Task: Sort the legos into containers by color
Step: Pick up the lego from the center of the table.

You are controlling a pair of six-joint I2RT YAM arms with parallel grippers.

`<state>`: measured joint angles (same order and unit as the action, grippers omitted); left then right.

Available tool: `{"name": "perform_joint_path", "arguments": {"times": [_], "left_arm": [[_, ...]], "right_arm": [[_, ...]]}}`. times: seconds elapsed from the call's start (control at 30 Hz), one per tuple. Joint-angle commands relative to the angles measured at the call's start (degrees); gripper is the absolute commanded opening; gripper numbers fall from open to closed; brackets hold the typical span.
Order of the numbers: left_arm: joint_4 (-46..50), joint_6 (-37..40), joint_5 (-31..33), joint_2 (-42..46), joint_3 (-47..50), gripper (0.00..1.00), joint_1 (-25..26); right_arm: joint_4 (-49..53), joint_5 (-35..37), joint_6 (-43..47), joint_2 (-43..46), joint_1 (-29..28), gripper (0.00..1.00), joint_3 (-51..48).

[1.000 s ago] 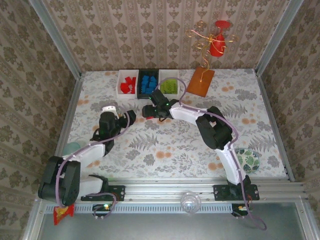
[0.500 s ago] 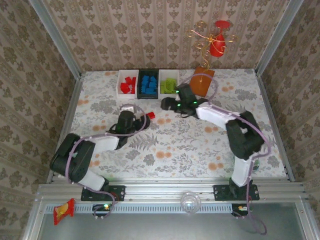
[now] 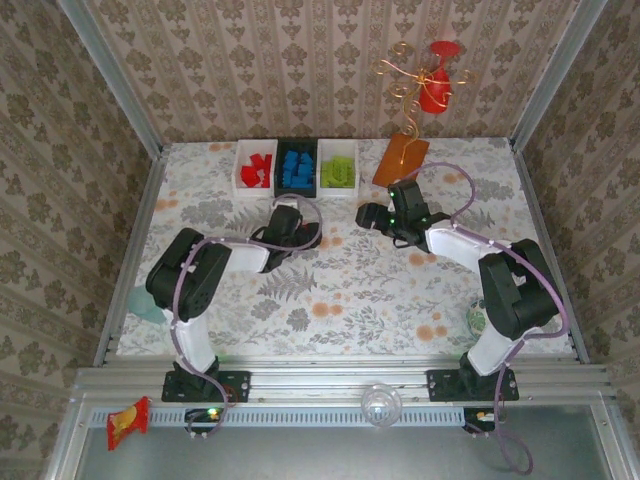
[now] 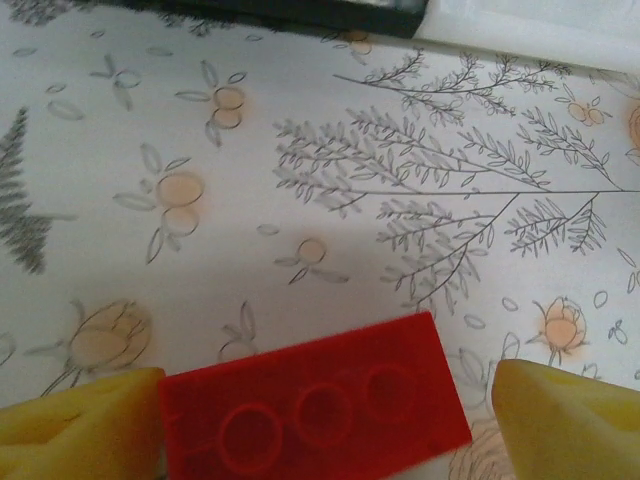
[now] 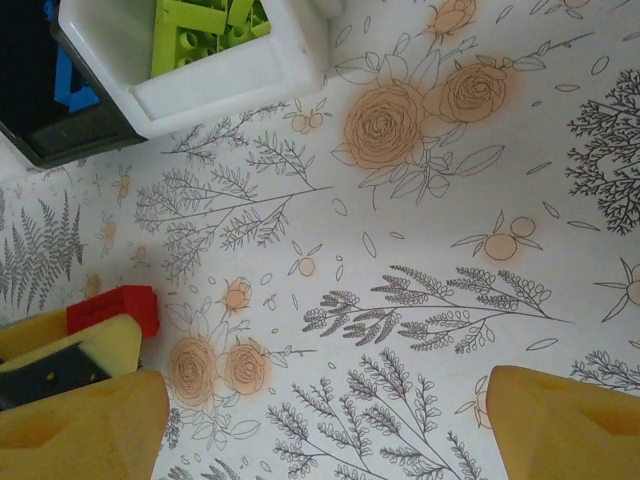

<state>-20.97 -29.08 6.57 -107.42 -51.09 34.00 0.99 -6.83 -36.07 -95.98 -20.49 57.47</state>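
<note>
The top camera sits above and behind my bases [image 3: 205, 385], looking down and forward over the whole table [image 3: 380, 300] from far off. My left wrist camera hangs very close to the cloth [image 4: 300, 150], facing down past its yellow fingertips [image 4: 80, 420] onto a red brick [image 4: 310, 410]. My right wrist camera stands higher (a wider patch of cloth). It shares that brick and the edge of the black bin [image 5: 80, 140] with the left one, and the green-filled white bin [image 5: 230, 80] with the top view.

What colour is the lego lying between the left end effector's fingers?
Red. The brick shows best in the left wrist view.
</note>
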Motion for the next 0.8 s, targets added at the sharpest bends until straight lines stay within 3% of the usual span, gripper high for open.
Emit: {"name": "perform_joint_path", "arguments": {"times": [0.0,0.23,0.47,0.67,0.77], "left_arm": [[4.2,3.8,2.3,-2.9,-3.3,0.85,1.1],[9.1,7.7,8.0,-6.3,-7.8,0.8,3.4],[9.5,9.5,10.2,-8.1,-9.4,0.68,4.0],[7.6,12.9,11.5,0.2,-7.2,0.53,2.9],[6.4,14.3,11.0,5.7,-6.5,0.52,-0.4]], "right_arm": [[-2.6,-1.3,-0.4,1.1,0.5,0.84,-1.0],[-2.8,-1.7,-0.2,3.5,1.6,0.84,-2.4],[-2.5,-1.5,0.0,5.8,2.3,0.85,-3.4],[-2.0,-1.3,0.1,7.9,2.3,0.85,-4.6],[-2.2,-1.2,0.0,9.4,2.2,0.85,-5.3]]}}
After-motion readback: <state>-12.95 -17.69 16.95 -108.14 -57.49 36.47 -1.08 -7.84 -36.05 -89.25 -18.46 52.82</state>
